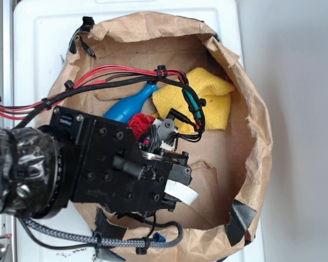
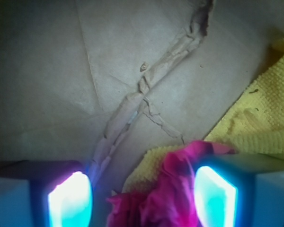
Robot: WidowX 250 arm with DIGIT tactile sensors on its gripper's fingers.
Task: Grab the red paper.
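The red paper point(image 2: 168, 198) is a crumpled wad lying between my fingers in the wrist view, close against the right pad point(image 2: 215, 196) and apart from the left pad point(image 2: 71, 201). My gripper point(image 2: 142, 198) is open around it. The wad rests partly on the yellow cloth's edge. In the exterior view only a bit of the red paper point(image 1: 140, 122) shows beside the black arm point(image 1: 109, 164), which hides the fingers.
A blue bottle point(image 1: 128, 106) lies just behind the red paper. The yellow cloth point(image 1: 208, 98) is spread at the back right. Everything sits inside a brown paper bag point(image 1: 251, 136) with raised crumpled walls. Red and black cables point(image 1: 115, 73) cross over the bag.
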